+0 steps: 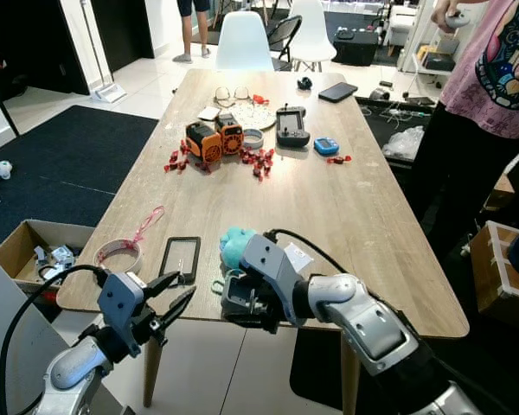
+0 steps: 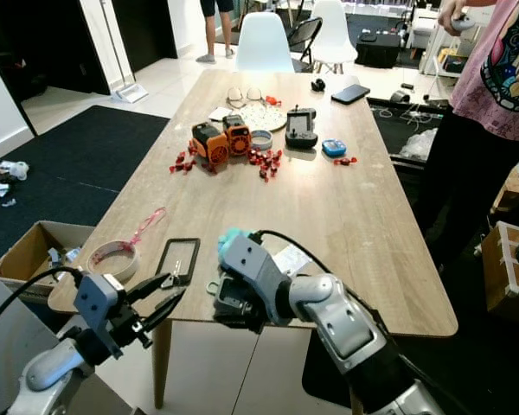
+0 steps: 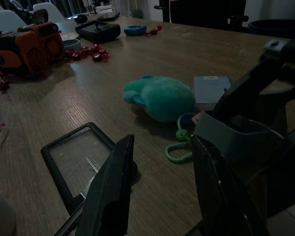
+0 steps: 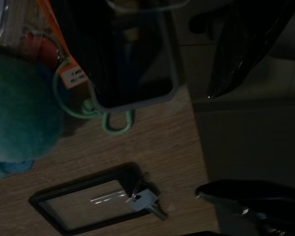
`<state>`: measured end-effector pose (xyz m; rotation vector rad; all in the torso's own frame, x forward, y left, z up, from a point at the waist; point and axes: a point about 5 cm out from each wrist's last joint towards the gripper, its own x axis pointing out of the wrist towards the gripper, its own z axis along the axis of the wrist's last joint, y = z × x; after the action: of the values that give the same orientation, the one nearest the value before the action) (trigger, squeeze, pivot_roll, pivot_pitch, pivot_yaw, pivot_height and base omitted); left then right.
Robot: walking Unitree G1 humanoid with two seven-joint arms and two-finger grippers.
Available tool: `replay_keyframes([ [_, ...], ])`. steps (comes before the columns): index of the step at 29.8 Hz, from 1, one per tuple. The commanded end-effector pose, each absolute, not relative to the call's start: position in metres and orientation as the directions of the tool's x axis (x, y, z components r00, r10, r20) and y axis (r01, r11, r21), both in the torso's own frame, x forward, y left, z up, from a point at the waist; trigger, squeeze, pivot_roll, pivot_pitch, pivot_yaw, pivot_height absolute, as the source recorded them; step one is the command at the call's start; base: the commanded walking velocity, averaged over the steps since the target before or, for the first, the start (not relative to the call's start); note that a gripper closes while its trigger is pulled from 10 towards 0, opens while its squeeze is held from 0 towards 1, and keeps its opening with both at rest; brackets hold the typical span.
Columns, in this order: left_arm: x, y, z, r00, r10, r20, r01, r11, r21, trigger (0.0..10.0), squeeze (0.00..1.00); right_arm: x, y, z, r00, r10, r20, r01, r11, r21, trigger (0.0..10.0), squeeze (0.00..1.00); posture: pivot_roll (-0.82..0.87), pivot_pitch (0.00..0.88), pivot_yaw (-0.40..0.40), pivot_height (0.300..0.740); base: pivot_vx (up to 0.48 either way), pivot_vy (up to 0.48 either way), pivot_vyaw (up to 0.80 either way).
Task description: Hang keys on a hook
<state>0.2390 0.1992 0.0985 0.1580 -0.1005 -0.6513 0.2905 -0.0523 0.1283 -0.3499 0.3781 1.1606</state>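
Nearest to us, our left gripper (image 1: 175, 303) hangs at the front edge of the wooden table (image 1: 346, 216), its two black fingers spread apart and holding nothing; its wrist view looks between them across the tabletop. Just beyond those fingertips lies a black rectangular frame (image 1: 181, 257) flat on the wood, and in the right wrist view we make out a small silver key (image 4: 146, 200) resting at that frame's edge. To the left of the frame sits a roll of tape (image 1: 119, 255) with a pink ribbon (image 1: 145, 224) trailing from it. Our right gripper (image 1: 245, 304) is bent in low over the table's front edge, right of the frame; its fingers are parted. Near that wrist is a teal plush toy (image 1: 235, 245) with a green clip ring (image 3: 178, 147) and a small orange tag (image 4: 71, 74), and a white card (image 1: 297, 257) lies beside it. Farther up the table stand two orange gadgets (image 1: 214, 138), scattered red pieces (image 1: 259, 161), a black handheld controller (image 1: 291, 126), a blue device (image 1: 326, 145) and a phone (image 1: 337, 91). A person (image 1: 489, 78) stands at the right side, and white chairs (image 1: 243, 41) wait at the far end.
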Motion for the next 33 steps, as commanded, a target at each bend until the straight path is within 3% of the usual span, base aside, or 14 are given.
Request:
replay_keyframes([
  [1,0.238,0.196,0.095,0.789,-0.613,0.031,0.601,0.782,0.164,10.0,0.0,0.292,-0.047,0.126,0.346,0.813,-0.468,-0.933,0.35,-0.082,10.0,0.0,0.05,0.047,-0.023,0.74,0.0,0.0,0.0],
  [3,0.238,0.196,0.095,0.791,-0.612,0.031,0.6,0.783,0.164,10.0,0.0,0.292,-0.046,0.126,0.344,0.815,-0.467,-0.934,0.349,-0.079,10.0,0.0,0.05,0.047,-0.024,0.74,0.0,0.0,0.0],
  [4,0.238,0.197,0.094,0.792,-0.61,0.031,0.598,0.784,0.164,10.0,0.0,0.292,-0.046,0.126,0.343,0.816,-0.466,-0.934,0.349,-0.077,9.3,0.0,0.05,0.048,-0.025,0.74,0.0,0.0,0.0],
  [5,0.237,0.197,0.094,0.793,-0.609,0.03,0.597,0.786,0.163,10.0,0.0,0.292,-0.046,0.126,0.342,0.817,-0.465,-0.934,0.349,-0.075,6.0,0.0,0.05,0.05,-0.026,0.74,0.0,0.0,0.0],
  [6,0.237,0.197,0.094,0.794,-0.607,0.029,0.595,0.787,0.162,10.0,0.0,0.292,-0.046,0.126,0.34,0.817,-0.465,-0.935,0.348,-0.071,3.5,0.0,0.05,0.05,-0.027,0.74,0.0,0.0,0.0],
  [9,0.236,0.198,0.094,0.795,-0.606,0.029,0.594,0.788,0.161,10.0,0.0,0.292,-0.046,0.125,0.339,0.818,-0.465,-0.935,0.348,-0.069,3.5,0.0,0.05,0.05,-0.027,0.74,0.0,0.0,0.0],
  [10,0.236,0.198,0.094,0.796,-0.605,0.029,0.594,0.788,0.161,10.0,0.0,0.292,-0.046,0.125,0.336,0.819,-0.466,-0.936,0.347,-0.065,0.5,0.0,0.05,0.051,-0.028,0.74,0.0,0.0,0.0],
  [11,0.236,0.198,0.093,0.796,-0.605,0.028,0.593,0.789,0.161,10.0,0.0,0.291,-0.047,0.125,0.333,0.819,-0.467,-0.937,0.345,-0.062,0.0,0.0,0.05,0.051,-0.028,0.74,0.0,0.0,0.0],
  [28,0.237,0.198,0.095,0.798,-0.602,0.031,0.59,0.79,0.165,10.0,0.0,0.292,-0.047,0.126,0.321,0.83,-0.455,-0.939,0.341,-0.04,0.0,0.0,0.05,0.059,-0.027,0.74,0.0,0.0,0.0],
  [33,0.238,0.2,0.097,0.803,-0.595,0.038,0.581,0.796,0.171,10.0,0.0,0.293,-0.041,0.143,0.317,0.885,-0.342,-0.939,0.345,0.022,0.0,0.0,0.05,0.059,-0.025,0.74,0.0,0.0,0.0],
])
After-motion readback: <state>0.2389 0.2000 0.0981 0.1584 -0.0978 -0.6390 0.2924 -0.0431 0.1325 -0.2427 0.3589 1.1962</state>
